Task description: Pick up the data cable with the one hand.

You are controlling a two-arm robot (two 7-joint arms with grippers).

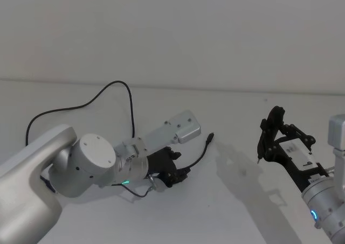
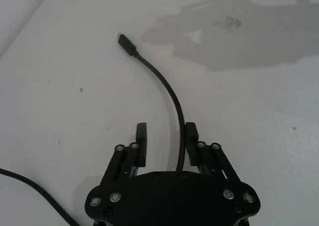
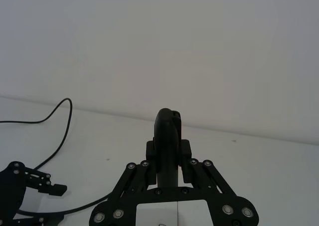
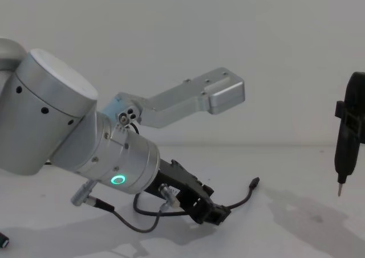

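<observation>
Left end effector (image 2: 167, 131) open, straddling thin black curved data cable (image 2: 165, 84), dark rectangular plug (image 2: 127, 44)

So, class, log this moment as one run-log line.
left gripper: low over table, fingers open either side of data cable | data cable: not gripped | right gripper: raised, holding black pen-like tool still

Light is bright, soft and even, coming from above and a little from the right of the frame. In the head view a pale grey shadow (image 1: 237, 171) lies on the white table (image 1: 215, 217) right of centre. The left wrist view has a like shadow (image 2: 244, 31) across its upper right (soft-edged, not hard), while the black cable (image 2: 169, 91) throws almost none. In the chest view a faint shadow (image 4: 311, 212) sits lower right, and the green light ring (image 4: 118, 180) glows without glare.
</observation>
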